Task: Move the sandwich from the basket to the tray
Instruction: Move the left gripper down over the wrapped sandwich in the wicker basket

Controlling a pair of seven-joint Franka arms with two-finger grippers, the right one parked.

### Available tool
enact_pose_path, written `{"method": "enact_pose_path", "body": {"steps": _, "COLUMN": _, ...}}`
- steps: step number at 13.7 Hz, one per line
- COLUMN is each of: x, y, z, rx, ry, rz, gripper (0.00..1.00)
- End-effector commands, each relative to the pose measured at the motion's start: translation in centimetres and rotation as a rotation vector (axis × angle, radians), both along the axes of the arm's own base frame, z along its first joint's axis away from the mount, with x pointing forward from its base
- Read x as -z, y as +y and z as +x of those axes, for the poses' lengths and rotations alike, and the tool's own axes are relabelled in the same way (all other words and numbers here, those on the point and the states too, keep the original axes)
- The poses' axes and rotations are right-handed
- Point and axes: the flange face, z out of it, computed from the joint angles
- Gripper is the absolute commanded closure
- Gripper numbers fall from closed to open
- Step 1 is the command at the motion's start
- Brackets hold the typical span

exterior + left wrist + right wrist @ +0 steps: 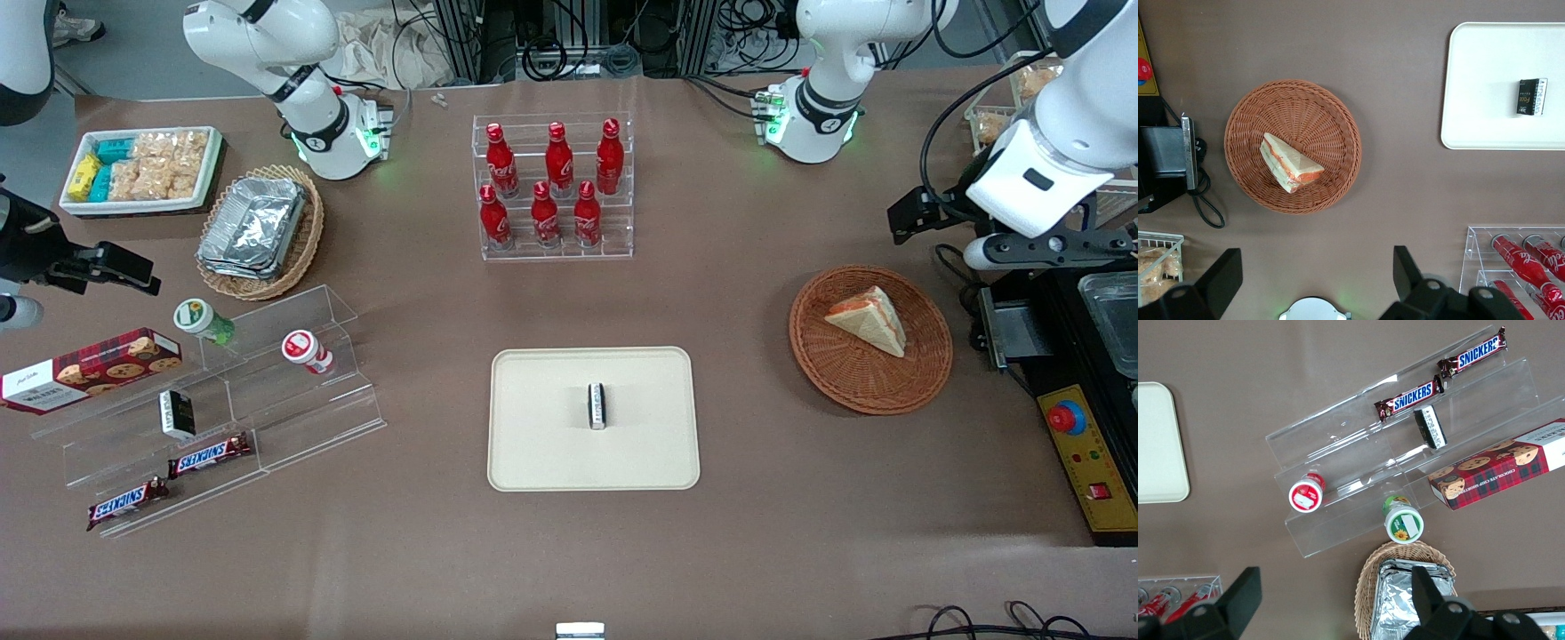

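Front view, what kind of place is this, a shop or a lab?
Likely a robotics lab staged as a snack counter: cola bottles on an acrylic rack, a sandwich in its basket, cables around. The tool hangs open above the table.

Front view overhead, whole table; left wrist looks down from height; both share basket point(870, 340) point(1293, 146).

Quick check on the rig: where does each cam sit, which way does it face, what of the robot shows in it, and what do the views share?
Front view: high up, facing both arms across the table; shows the arms, bases and gripper held high, farther from the camera than the basket.
Left wrist view: looks straight down on the sandwich in the basket; open fingers show.
Right wrist view: looks down on the snack shelf; parked fingers show.
Shared: the tray in all three.
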Motion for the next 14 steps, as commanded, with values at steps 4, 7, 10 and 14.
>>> {"method": "enact_pose_path", "body": {"steps": 4, "x": -0.5, "y": 0.3, "z": -0.6, "rx": -0.014, "ry": -0.006, "rz": 0.023, "gripper": 0.00}}
{"method": "enact_pose_path", "body": {"steps": 7, "x": 0.2, "y": 0.6, "z": -1.0, "rx": -0.054, "ry": 0.036, "rz": 0.044, "gripper": 0.00}}
{"method": "enact_pose_path", "body": {"steps": 10, "x": 0.4, "y": 1.9, "z": -1.1, "rx": -0.266, "ry": 0.043, "rz": 0.060, "gripper": 0.00}}
{"method": "enact_pose_path", "body": {"steps": 14, "x": 3.0, "y": 6.3, "z": -3.7, "rx": -0.609, "ry": -0.007, "rz": 0.029, "gripper": 0.00}}
